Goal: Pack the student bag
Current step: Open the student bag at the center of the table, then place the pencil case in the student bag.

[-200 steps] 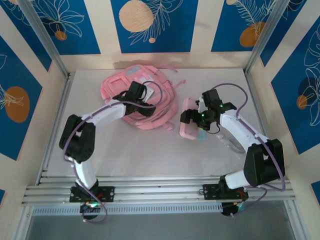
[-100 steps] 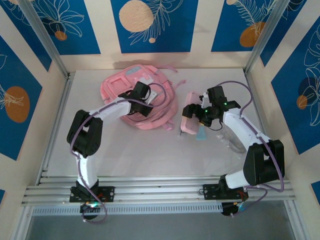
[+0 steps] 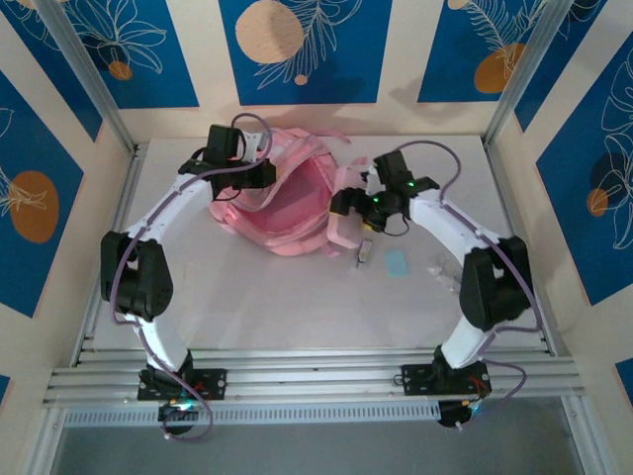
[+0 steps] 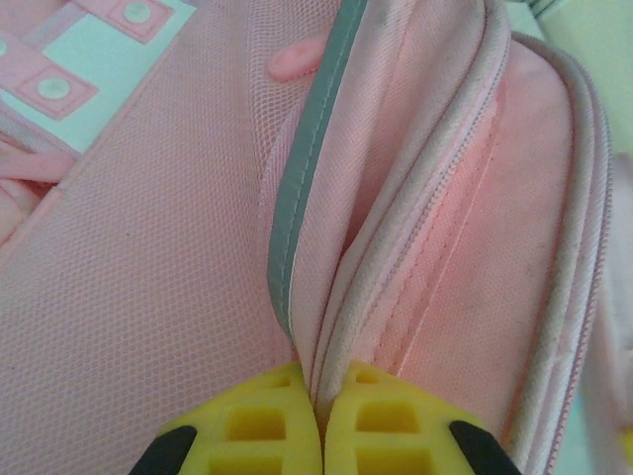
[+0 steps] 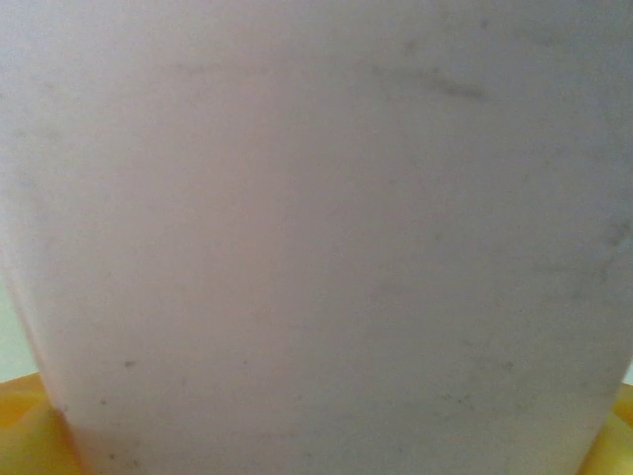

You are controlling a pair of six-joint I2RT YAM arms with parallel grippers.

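Note:
The student bag (image 3: 287, 223), a soft pink backpack, lies at the back middle of the table with its mouth pulled open. My left gripper (image 3: 259, 175) is at the bag's upper left rim. In the left wrist view its yellow fingertips (image 4: 267, 426) are shut on the zip edge of the student bag (image 4: 148, 277), next to a blue-grey trim strip. My right gripper (image 3: 358, 205) holds a flat pink pencil case (image 3: 345, 226) upright against the bag's right side. Up close the pencil case (image 5: 316, 237) spans the frame, with yellow fingers (image 5: 25, 440) at the bottom corners.
On the table right of the bag lie a small grey item (image 3: 364, 252), a pale blue card (image 3: 398, 264) and a clear plastic piece (image 3: 442, 269). Metal frame posts and patterned walls close in the table on three sides.
My left gripper shut on the bag's rim and pulled it up and back to the left, opening the bag. My right gripper carried the pencil case left to the bag's side.

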